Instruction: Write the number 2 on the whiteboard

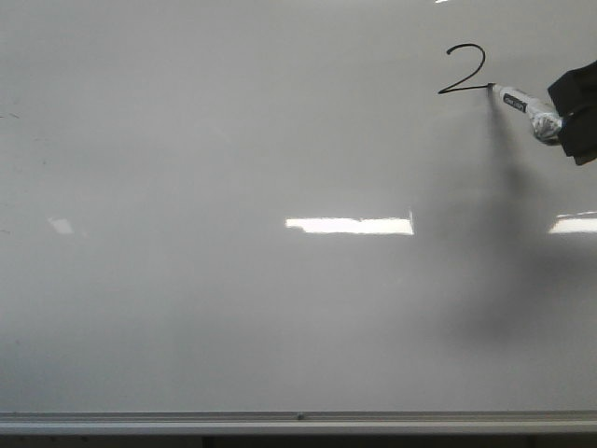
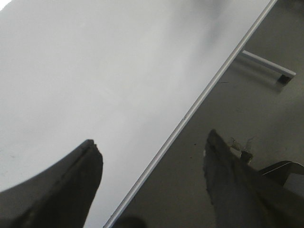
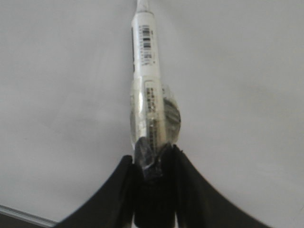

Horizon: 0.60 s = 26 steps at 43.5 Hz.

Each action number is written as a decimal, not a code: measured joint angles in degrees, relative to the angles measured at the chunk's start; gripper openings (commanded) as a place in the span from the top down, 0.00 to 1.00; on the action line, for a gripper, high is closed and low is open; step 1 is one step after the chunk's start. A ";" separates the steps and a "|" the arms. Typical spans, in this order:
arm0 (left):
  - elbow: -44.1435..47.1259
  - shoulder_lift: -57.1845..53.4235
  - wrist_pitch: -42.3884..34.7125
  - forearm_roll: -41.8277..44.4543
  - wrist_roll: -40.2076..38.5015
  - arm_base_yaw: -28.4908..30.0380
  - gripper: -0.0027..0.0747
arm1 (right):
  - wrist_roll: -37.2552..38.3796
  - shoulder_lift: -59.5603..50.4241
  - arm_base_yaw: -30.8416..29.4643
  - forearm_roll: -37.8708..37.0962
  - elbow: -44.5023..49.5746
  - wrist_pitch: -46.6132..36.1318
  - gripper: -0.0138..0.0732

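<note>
The whiteboard (image 1: 233, 308) fills the front view, with a silver rail along its bottom edge. A thin black number 2 (image 1: 464, 69) is drawn at the upper right. My right gripper (image 1: 560, 119) is shut on a white marker (image 1: 519, 101) wrapped in tape; the marker tip touches the end of the digit's base stroke. In the right wrist view the marker (image 3: 147, 76) sticks out from between the shut gripper's (image 3: 153, 159) fingers toward the board. My left gripper (image 2: 152, 145) is open and empty, over the board's edge rail (image 2: 199, 99). It is out of the front view.
Bright rectangular light reflections (image 1: 350, 225) lie across the board's middle. The marker and arm cast a dark shadow (image 1: 499, 243) below the digit. Beyond the board's edge, the left wrist view shows a dark floor (image 2: 247, 109) with a metal bar (image 2: 268, 66).
</note>
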 measured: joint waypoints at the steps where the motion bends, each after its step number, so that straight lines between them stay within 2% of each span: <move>1: 0.00 0.00 -0.15 0.00 0.00 0.00 0.40 | 0.00 -0.13 -0.11 0.00 0.00 0.09 0.90; 6: 0.00 0.00 -0.78 0.00 0.00 0.00 0.40 | 0.00 -2.48 0.12 -0.02 0.00 2.03 0.90; 12: 0.00 0.00 -1.03 -0.58 4.00 0.00 0.40 | -1.09 -9.59 2.54 -0.24 0.00 8.93 0.90; 20: -0.52 1.48 -0.24 -5.93 13.41 0.00 0.40 | -10.52 -19.26 11.92 -0.33 -3.88 24.98 0.90; 26: -2.35 4.78 2.43 -11.43 20.48 0.00 0.39 | -17.51 -20.82 18.94 -0.45 -8.46 38.84 0.90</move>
